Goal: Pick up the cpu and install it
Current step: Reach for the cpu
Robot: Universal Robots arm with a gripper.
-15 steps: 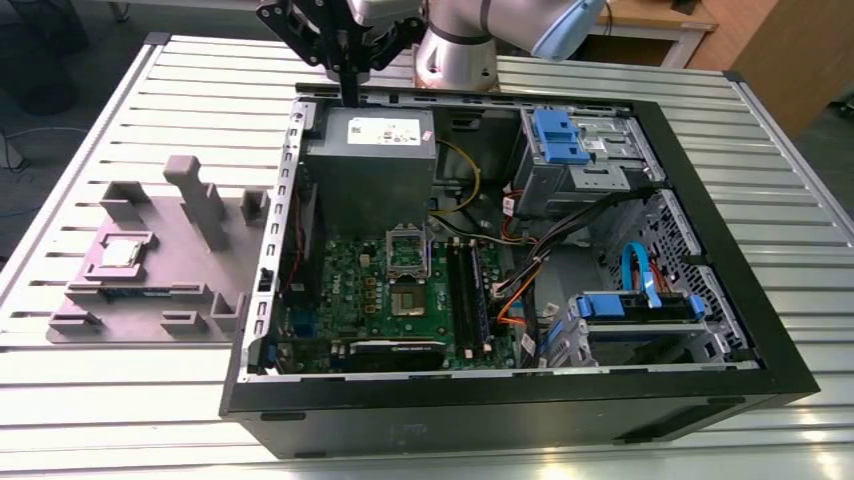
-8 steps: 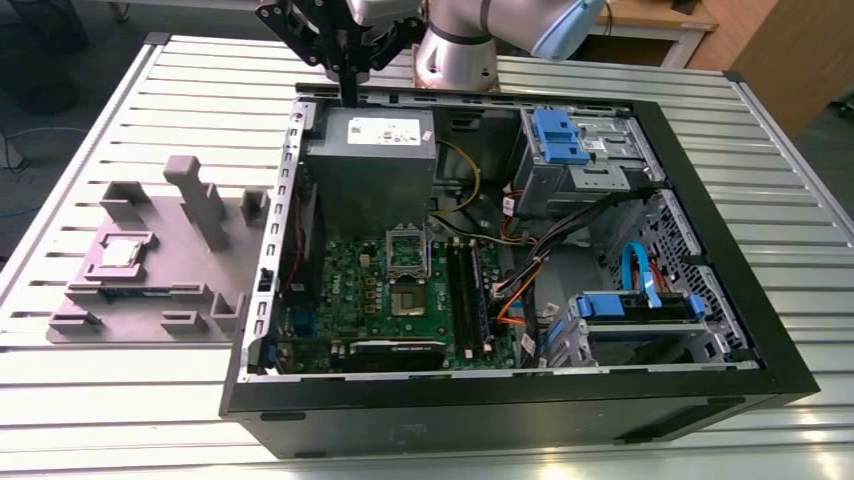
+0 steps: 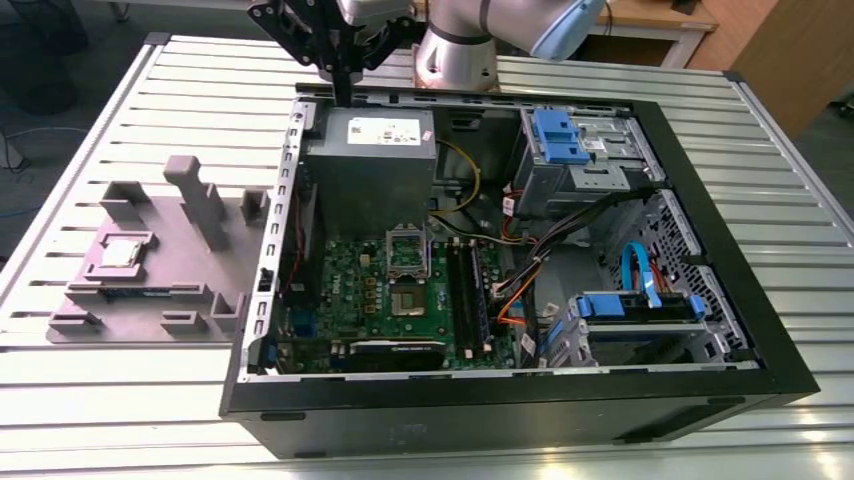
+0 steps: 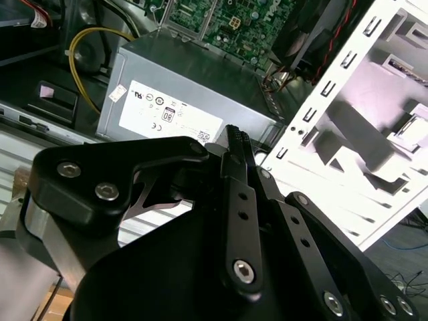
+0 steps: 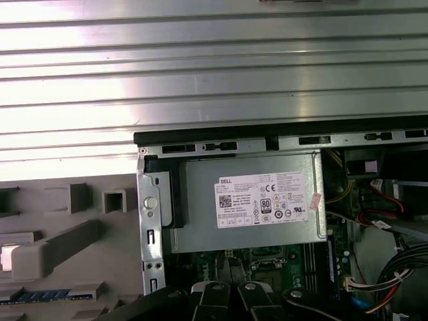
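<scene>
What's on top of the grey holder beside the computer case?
The cpu lies flat in a square recess of the grey holder; a blue-green strip lies in a slot alongside. Whatever is beneath the cpu is covered by it.

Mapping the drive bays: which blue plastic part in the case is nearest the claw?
The blue latch, at the same end of the case as the grey box and the claw; the other blue bracket lies at the opposite end.
</scene>
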